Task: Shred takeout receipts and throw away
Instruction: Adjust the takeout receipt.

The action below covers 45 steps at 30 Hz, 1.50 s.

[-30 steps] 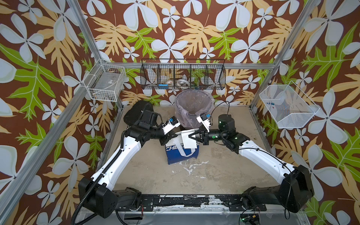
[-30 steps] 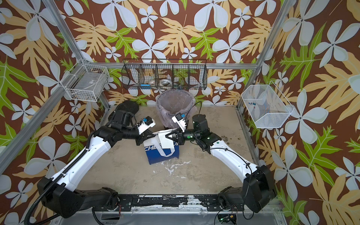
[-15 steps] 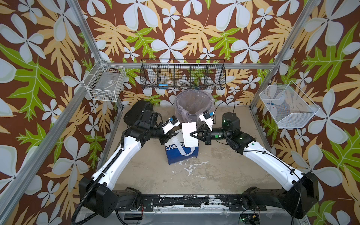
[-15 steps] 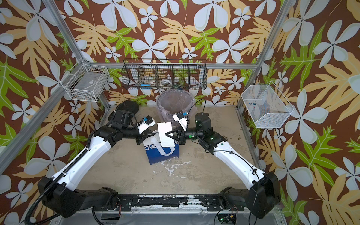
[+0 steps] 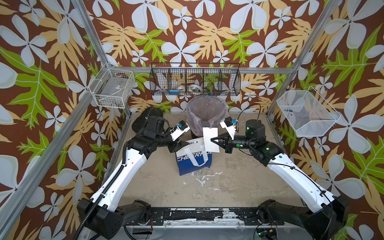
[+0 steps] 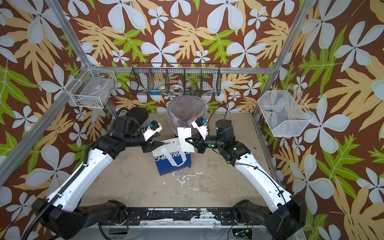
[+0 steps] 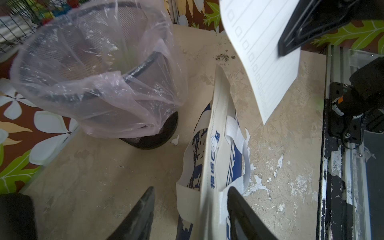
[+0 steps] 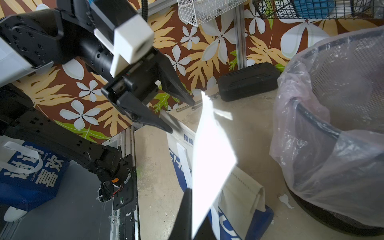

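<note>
**Top views.** The right gripper (image 5: 213,139) is pinched on the takeout receipt (image 5: 210,139) at the long edge nearest its own arm. The slip is off the table, above the tote bag (image 5: 194,161). The left gripper (image 5: 180,144) stands with jaws spread and empty, well apart from the slip. The receipt lies straight ahead of the left fingertips, toward the right gripper. Its long axis runs crosswise to the line joining the two grippers. The lined bin (image 5: 192,116) stands just beyond both. The other eye of the pair shows the same layout: receipt (image 6: 185,139), right gripper (image 6: 187,139), left gripper (image 6: 158,143).

**Left wrist view.** The spread jaws of the left gripper (image 7: 191,188) straddle the upper edge of the tote bag (image 7: 209,158); contact cannot be confirmed. The receipt (image 7: 264,52) presents its printed face, ahead of and higher than the fingertips. Only this view shows the ruled print clearly.

**Right wrist view.** The receipt (image 8: 209,149) appears nearly edge-on and overexposed, rising from the pinch. The left gripper (image 8: 181,116) faces its free edge, close in this view. Judgement: the left gripper must rise, advance and pinch that free edge for tearing.
</note>
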Available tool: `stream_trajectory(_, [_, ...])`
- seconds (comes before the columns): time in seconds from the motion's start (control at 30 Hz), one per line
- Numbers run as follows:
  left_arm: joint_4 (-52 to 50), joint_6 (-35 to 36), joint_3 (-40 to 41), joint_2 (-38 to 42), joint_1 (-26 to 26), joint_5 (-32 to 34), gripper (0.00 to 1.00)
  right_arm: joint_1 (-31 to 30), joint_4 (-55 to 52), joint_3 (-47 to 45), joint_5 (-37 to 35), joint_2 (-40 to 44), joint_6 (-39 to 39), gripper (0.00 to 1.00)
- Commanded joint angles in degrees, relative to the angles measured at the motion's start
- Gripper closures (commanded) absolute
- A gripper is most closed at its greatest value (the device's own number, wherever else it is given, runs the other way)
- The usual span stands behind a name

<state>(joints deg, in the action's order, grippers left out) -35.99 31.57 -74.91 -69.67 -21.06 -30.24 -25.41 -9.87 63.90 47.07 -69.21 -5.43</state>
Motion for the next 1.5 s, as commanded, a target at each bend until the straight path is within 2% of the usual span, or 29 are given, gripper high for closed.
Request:
stream_trajectory(0.0, [-0.2, -1.8, -3.5, 2.2, 0.1, 0.3, 0.42, 0.0, -0.6, 2.0, 1.1, 0.4, 5.0, 1.00])
stream_trajectory(0.17, [-0.9, -2.9, -11.1, 4.2, 0.0, -5.7, 0.36, -0.8, -1.6, 5.4, 2.7, 0.5, 9.6, 1.00])
stream_trajectory(0.3, [-4.2, -2.2, -18.0, 0.5, 0.0, -15.5, 0.36, -2.6, -4.4, 9.0, 3.5, -0.6, 14.6, 1.00])
stream_trajectory(0.37, [-6.4, -1.3, -20.8, -1.4, -0.4, -17.4, 0.37, -3.0, -7.9, 11.6, 2.9, -1.9, 18.0, 1.00])
stream_trajectory(0.47, [-10.4, 0.5, -23.7, -4.3, -3.5, -15.0, 0.38, -4.1, -13.1, 15.1, 2.8, -3.8, 23.0, 1.00])
stream_trajectory(0.57, [-13.0, 2.0, -24.8, -6.3, -6.4, -12.4, 0.41, -4.5, -12.9, 15.9, 4.0, -4.5, 24.4, 1.00])
stream_trajectory(0.7, [-11.1, 1.6, -23.2, -6.0, -6.8, -16.0, 0.47, -4.5, -12.1, 16.6, 5.2, -6.0, 24.6, 1.00])
stream_trajectory(0.83, [-8.7, 1.0, -21.2, -5.9, -6.8, -15.6, 0.55, -5.3, -11.1, 16.7, 8.0, -6.3, 24.6, 1.00])
stream_trajectory(1.0, [-6.6, 0.4, -20.2, -6.6, -6.8, -16.4, 0.58, -5.8, -11.0, 17.0, 9.3, -6.9, 24.6, 1.00])
stream_trajectory(1.27, [-7.1, 0.4, -20.3, -8.1, -7.1, -19.2, 0.86, -6.5, -11.4, 17.7, 7.3, -8.1, 24.8, 1.00])
stream_trajectory(1.37, [-6.9, 0.3, -20.3, -7.9, -7.2, -19.5, 1.00, -6.6, -11.7, 18.2, 7.1, -8.5, 24.9, 1.00])
stream_trajectory(1.47, [-6.1, 0.1, -19.7, -7.3, -7.2, -20.0, 1.00, -6.5, -11.8, 18.0, 5.9, -8.7, 25.0, 1.00])
